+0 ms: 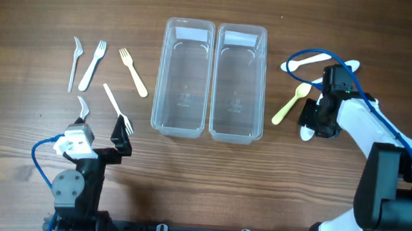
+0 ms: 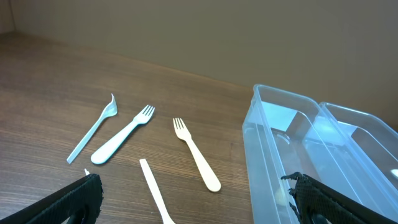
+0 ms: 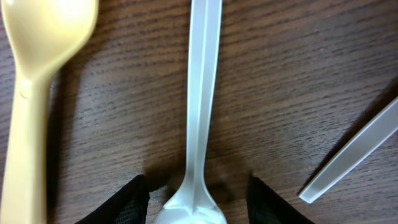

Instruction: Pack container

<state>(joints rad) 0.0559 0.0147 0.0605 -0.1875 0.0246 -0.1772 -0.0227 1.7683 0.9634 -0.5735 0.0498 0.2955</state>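
Two clear plastic containers [image 1: 185, 76] [image 1: 238, 81] stand side by side mid-table, both empty. Several forks lie to their left: a translucent one [image 1: 74, 63], a white one [image 1: 91, 66], a cream one [image 1: 133, 72] and a white one [image 1: 116, 105]. My left gripper [image 1: 100, 132] is open near the front left, above the table; the forks [image 2: 122, 134] [image 2: 198, 155] lie ahead of it. My right gripper [image 1: 311, 123] is open, low over a white spoon [image 3: 202, 112], its fingers either side of the bowel end. A yellow spoon [image 1: 291, 104] [image 3: 37, 74] lies beside it.
More white spoons [image 1: 317, 62] lie at the far right behind the right arm, under its blue cable. Another white handle [image 3: 351, 155] shows at the right of the right wrist view. The containers' near wall [image 2: 267, 162] is close to the left gripper's right finger.
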